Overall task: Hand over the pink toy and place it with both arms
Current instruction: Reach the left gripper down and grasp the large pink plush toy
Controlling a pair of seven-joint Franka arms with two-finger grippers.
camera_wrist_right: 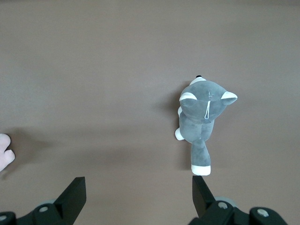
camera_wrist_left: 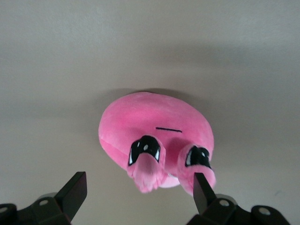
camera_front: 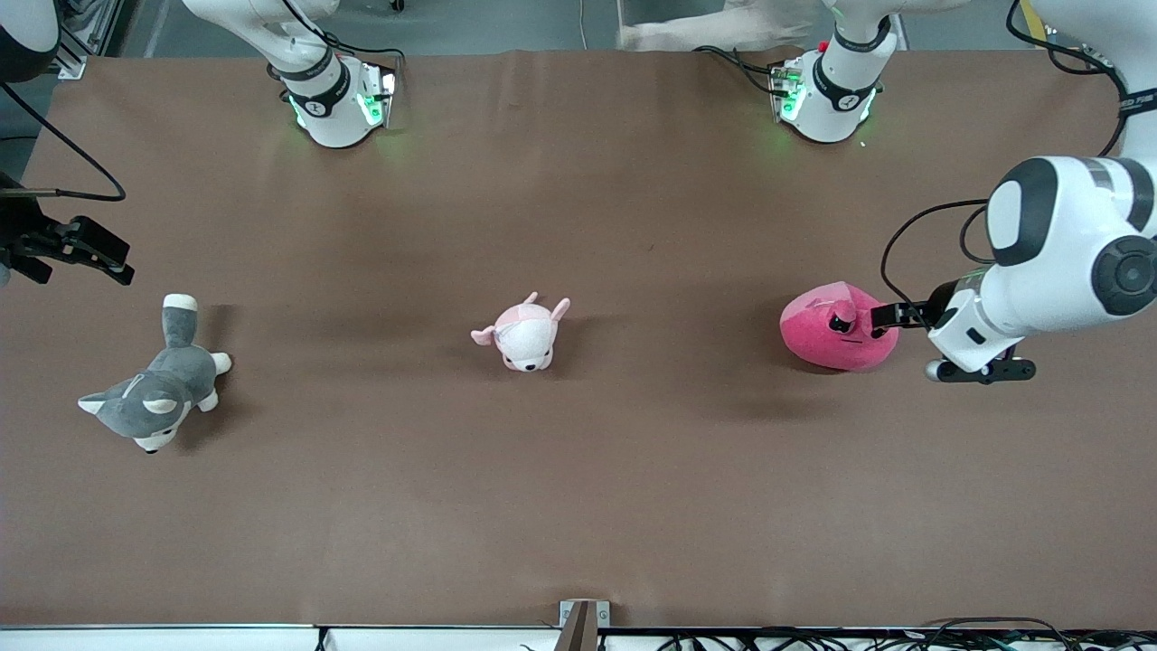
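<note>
The pink toy [camera_front: 836, 327], a hot-pink rounded plush with dark eyes and a thin straight mouth, lies on the brown table [camera_front: 578, 488] toward the left arm's end. My left gripper [camera_front: 883, 318] is well above it, open. In the left wrist view the toy [camera_wrist_left: 154, 124] lies ahead of the open left gripper [camera_wrist_left: 140, 192]; one finger [camera_wrist_left: 202, 190] overlaps a pink nub, and nothing is held. My right gripper [camera_front: 86, 246] waits open and empty over the right arm's end of the table, and its wrist view [camera_wrist_right: 139, 194] shows the same.
A small pale pink-and-white plush [camera_front: 524, 333] lies mid-table. A grey-and-white plush husky [camera_front: 158, 384] lies toward the right arm's end, also in the right wrist view [camera_wrist_right: 202, 117]. The arm bases [camera_front: 339, 99] stand along the table's edge farthest from the front camera.
</note>
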